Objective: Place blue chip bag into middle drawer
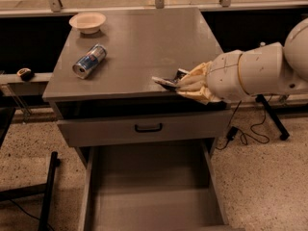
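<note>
The blue chip bag (167, 82) shows only as a thin dark sliver with white patches, held almost flat just above the front right edge of the cabinet top (144, 42). My gripper (186, 84), with cream-coloured fingers, reaches in from the right and is shut on the bag; most of the bag is hidden by the fingers. The middle drawer (154, 203) stands pulled out below, a wide grey tray with a bare floor, directly under and in front of the gripper.
A blue-and-silver soda can (89, 60) lies on the top at the left, and a cream bowl (87, 20) at the back left. A closed drawer front with a black handle (148, 127) sits above the open drawer. Cables (250, 129) lie on the floor at the right, and a black stand (48, 191) at the left.
</note>
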Robot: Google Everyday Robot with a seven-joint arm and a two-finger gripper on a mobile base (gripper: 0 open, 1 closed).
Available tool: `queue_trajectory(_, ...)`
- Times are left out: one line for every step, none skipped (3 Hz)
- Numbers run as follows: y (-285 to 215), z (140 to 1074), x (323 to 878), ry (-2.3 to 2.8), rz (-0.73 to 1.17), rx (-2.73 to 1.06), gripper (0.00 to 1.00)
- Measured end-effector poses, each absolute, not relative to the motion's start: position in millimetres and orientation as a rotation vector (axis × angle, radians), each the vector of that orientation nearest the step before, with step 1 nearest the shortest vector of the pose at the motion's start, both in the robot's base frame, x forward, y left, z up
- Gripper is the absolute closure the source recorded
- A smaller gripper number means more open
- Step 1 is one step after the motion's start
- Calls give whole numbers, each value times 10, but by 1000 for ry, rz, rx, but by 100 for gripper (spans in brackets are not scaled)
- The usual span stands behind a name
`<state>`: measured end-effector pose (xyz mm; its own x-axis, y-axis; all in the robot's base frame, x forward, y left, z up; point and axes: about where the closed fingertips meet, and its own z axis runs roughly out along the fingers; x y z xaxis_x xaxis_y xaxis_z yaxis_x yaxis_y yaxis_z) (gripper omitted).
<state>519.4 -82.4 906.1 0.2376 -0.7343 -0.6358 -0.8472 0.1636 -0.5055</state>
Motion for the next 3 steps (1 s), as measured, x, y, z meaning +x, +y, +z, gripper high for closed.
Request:
queue_trajectory(-733, 8589, 4917, 1633, 395, -1533, 100)
queue_trajectory(-610, 8094, 4261, 1757, 726, -1453, 100)
queue_trajectory(-516, 7818, 3630, 1812, 981, -1405, 100)
